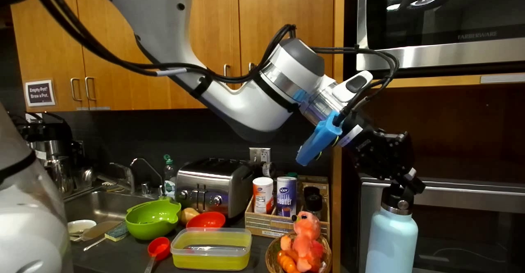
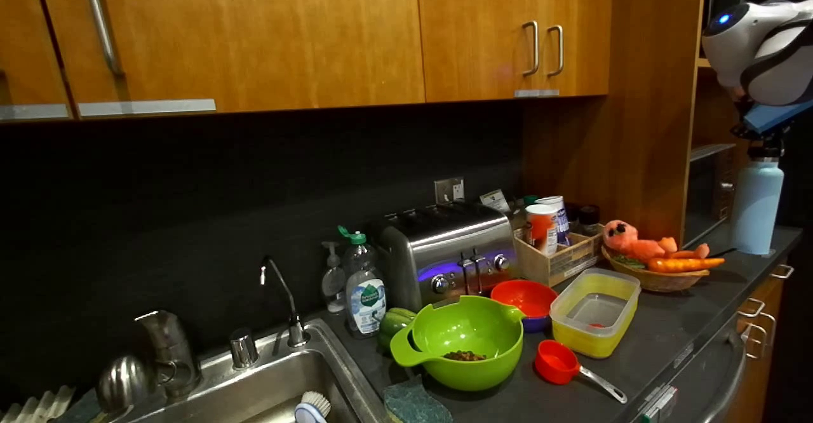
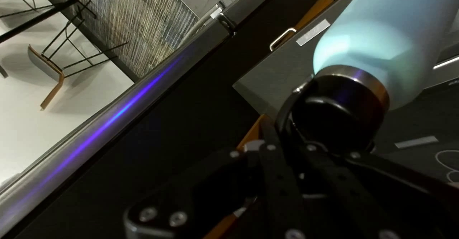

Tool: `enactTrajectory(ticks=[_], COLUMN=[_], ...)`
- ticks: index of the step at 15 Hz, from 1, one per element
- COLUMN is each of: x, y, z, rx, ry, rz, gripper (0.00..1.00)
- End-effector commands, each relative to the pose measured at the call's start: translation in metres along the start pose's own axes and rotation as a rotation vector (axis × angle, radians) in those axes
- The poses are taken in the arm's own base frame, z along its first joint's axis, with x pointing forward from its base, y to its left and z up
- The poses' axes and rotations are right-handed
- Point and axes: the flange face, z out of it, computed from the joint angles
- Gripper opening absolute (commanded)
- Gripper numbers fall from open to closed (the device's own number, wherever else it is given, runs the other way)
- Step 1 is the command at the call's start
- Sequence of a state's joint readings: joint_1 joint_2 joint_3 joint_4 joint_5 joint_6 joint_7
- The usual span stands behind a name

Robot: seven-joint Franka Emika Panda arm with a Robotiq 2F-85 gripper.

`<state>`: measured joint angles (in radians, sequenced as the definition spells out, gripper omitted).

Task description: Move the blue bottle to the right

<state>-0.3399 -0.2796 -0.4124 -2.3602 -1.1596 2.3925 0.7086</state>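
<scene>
The blue bottle (image 1: 391, 242) is tall and light blue with a dark cap and loop handle. It stands about upright at the right end of the dark counter in an exterior view (image 2: 757, 210); its base is cut off in the other picture from outside. In the wrist view the bottle (image 3: 391, 41) fills the upper right. My gripper (image 1: 406, 187) comes down at a slant onto the cap from above. In the wrist view the fingers (image 3: 285, 144) are close together on the black loop handle (image 3: 287, 109). The fingertips are dark and partly hidden by the loop and cap.
A basket (image 2: 667, 280) with a pink plush toy and orange carrots stands beside the bottle. A wooden panel (image 1: 337, 224) rises between them and a microwave (image 1: 443, 58) hangs above. A yellow container (image 2: 597, 340), green bowl (image 2: 473, 372) and toaster (image 2: 457, 251) stand farther along. The counter's front edge is near.
</scene>
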Motion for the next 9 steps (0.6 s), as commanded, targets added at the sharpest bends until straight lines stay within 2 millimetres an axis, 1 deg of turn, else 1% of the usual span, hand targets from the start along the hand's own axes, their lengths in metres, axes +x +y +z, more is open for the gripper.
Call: enactTrajectory(ticks=[1,9], x=[0.016,0.041], y=[-0.002,-0.02], z=[0.003,0.005], rx=[0.013,0.064], ry=[-0.006,0.04], rz=[-0.016,-0.063], gripper=[0.02,0.02])
